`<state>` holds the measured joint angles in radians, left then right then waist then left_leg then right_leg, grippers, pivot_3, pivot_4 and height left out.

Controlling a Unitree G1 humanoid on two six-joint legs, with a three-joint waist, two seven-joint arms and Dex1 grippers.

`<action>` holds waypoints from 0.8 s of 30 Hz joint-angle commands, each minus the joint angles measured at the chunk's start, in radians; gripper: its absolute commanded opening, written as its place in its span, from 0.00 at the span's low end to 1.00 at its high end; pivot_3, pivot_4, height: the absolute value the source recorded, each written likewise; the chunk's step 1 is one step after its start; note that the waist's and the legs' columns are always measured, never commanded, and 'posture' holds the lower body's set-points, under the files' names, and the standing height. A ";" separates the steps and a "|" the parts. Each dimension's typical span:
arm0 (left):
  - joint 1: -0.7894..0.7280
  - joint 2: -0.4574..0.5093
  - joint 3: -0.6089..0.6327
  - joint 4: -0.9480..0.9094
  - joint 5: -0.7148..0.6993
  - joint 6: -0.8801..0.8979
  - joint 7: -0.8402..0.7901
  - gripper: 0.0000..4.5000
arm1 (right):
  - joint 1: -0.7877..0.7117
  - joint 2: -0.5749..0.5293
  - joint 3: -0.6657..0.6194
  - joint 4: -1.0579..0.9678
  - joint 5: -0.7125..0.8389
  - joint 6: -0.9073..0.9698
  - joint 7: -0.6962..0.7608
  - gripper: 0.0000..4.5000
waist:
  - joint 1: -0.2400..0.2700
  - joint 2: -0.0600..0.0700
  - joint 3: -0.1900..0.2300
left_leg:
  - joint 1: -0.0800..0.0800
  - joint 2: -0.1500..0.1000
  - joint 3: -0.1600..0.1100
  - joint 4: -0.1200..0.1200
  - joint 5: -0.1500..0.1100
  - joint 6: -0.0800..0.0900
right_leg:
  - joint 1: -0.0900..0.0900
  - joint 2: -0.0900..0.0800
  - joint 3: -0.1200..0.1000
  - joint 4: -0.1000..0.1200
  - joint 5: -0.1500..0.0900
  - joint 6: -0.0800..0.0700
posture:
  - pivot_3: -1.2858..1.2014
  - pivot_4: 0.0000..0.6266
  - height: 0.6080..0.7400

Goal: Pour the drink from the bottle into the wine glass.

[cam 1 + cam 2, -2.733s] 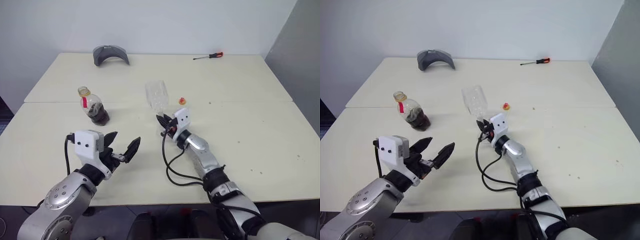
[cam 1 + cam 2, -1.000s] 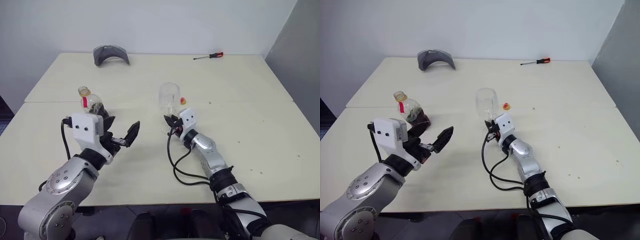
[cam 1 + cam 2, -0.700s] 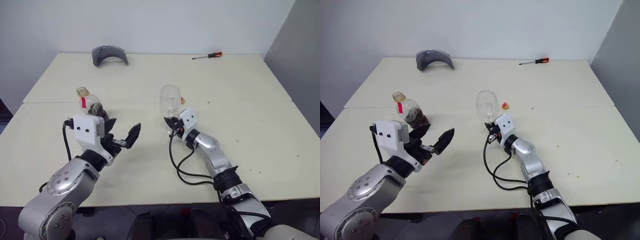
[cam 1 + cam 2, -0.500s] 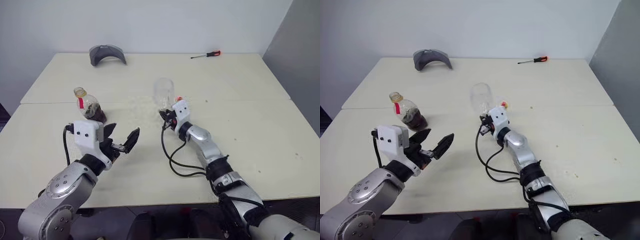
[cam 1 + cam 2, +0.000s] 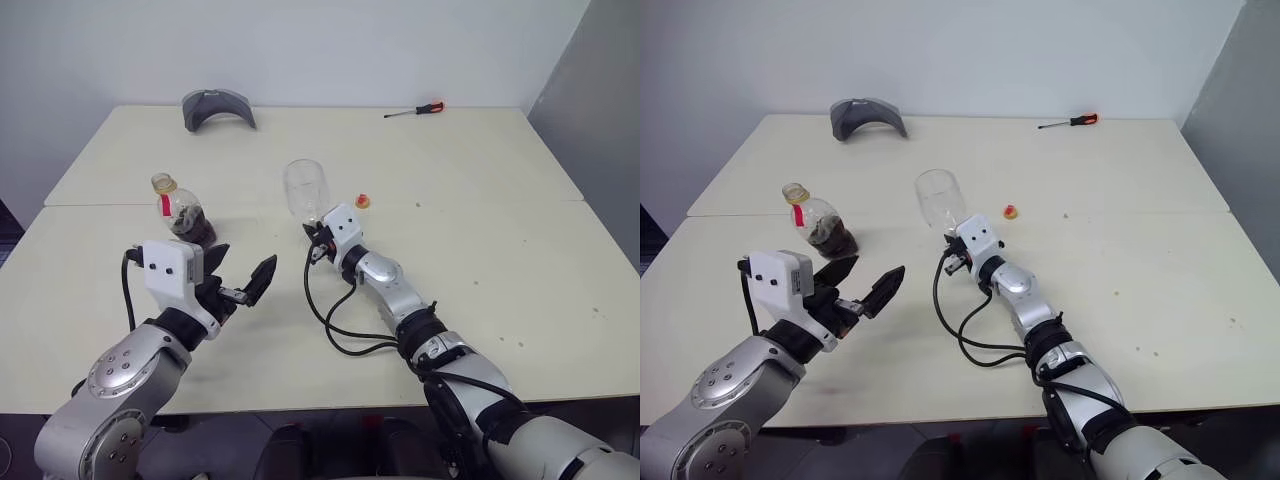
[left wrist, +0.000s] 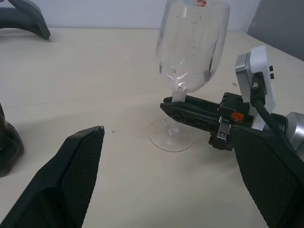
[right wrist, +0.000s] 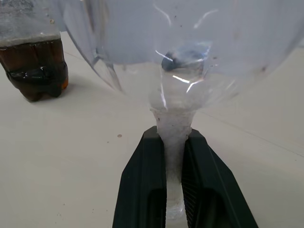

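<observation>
While right tool (image 7: 174,190) pinches wine glass (image 5: 305,190) stem, foot hidden

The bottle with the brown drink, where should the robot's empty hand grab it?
Probably around the bottle's round belly, coming level from the robot's side. It stands upright with its cap off, so a sideways hold keeps it from tipping. The belly is wide and the left gripper has its jaws spread wide, right in front of it. The neck is thinner but sits high.
</observation>
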<state>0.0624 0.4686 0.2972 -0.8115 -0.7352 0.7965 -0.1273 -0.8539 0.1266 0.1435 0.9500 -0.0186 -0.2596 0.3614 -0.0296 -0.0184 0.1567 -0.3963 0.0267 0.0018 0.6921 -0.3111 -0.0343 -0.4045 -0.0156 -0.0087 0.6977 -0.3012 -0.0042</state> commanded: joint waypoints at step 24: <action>0.014 -0.026 -0.030 0.042 0.064 -0.094 -0.057 1.00 | 0.243 -0.112 0.024 -0.508 0.046 0.236 0.165 1.00 | 0.003 0.000 0.000 | 0.000 0.000 0.000 0.000 0.000 0.000 | 0.000 0.000 0.000 0.000 0.000 0.000 | 0.52 0.24 1.00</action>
<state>0.0769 0.4464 0.2595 -0.7482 -0.6752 0.7183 -0.1869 -0.6252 0.0233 0.1634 0.5536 -0.0032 -0.0746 0.4989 -0.0271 -0.0184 0.1567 -0.3968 0.0268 0.0013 0.6921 -0.3115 -0.0337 -0.4045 -0.0157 -0.0089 0.6975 -0.3011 -0.0041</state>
